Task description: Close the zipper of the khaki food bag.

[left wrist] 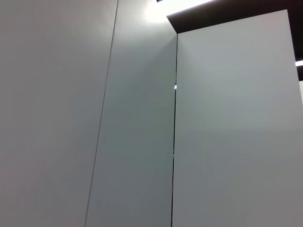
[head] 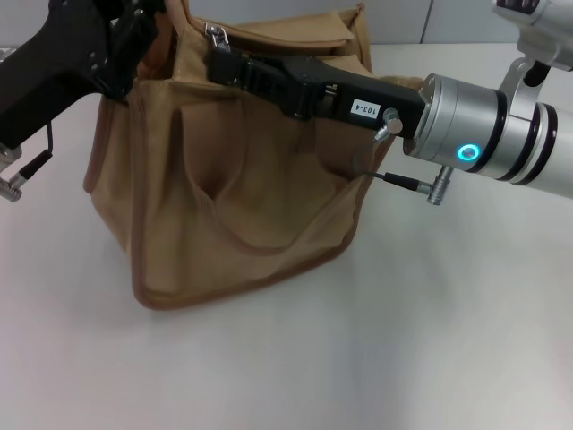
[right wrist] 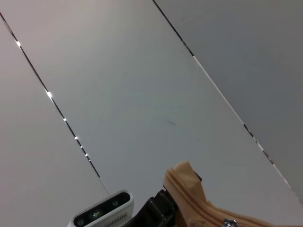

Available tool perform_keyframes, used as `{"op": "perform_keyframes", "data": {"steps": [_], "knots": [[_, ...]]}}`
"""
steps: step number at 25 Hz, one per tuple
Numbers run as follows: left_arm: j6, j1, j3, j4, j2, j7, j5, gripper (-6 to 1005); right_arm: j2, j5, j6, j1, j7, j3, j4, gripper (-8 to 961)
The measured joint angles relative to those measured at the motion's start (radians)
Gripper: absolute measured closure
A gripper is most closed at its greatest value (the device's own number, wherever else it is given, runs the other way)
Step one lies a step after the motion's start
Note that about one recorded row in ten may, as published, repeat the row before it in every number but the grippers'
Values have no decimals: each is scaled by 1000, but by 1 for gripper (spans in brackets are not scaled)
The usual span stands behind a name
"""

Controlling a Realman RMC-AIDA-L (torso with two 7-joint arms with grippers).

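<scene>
So the khaki food bag (head: 233, 206) is sitting on the white table (head: 358, 358), taking up the middle and upper half of the head view, leaning a bit with its front face and looped handle (head: 255, 219) toward us. Top looks saggy and partly gaping, with a flap of fabric folded at about 1 o'clock from the bag's centre.

The right gripper (head: 224, 64) comes in from 3 o'clock, long black body lying across the top of the bag, tip right by the small silver pull tab (head: 213, 34) at the bag's 11 o'clock corner. Can't tell if its fingers are together or apart; the tips are hidden against the fabric.

The left gripper (head: 134, 45) is at the bag's 10 o'clock edge, pressed up against the top corner. Its fingers are nearly together.

The right wrist view catches a bit of the zipper (right wrist: 199, 203) with tan teeth on a raised fabric end, wall panels behind it. The left wrist view shows only grey wall panels (left wrist: 142, 142)
</scene>
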State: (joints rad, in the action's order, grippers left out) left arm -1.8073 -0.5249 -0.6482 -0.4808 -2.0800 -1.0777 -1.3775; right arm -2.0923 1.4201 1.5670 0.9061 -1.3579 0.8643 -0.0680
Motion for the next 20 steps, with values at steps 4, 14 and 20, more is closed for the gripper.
{"op": "perform_keyframes", "data": {"steps": [4,14,20], "knots": [[-1,2,3,1,0,0,1,946,0,2,6,-6,0,5,-9,911],[-1,13,5,1,2,2,13,944,1,1,9,-68,-7,-4,-49,947],[5,28,15,1,3,16,20,944,3,1,4,-140,-51,-8,-126,942]]}}
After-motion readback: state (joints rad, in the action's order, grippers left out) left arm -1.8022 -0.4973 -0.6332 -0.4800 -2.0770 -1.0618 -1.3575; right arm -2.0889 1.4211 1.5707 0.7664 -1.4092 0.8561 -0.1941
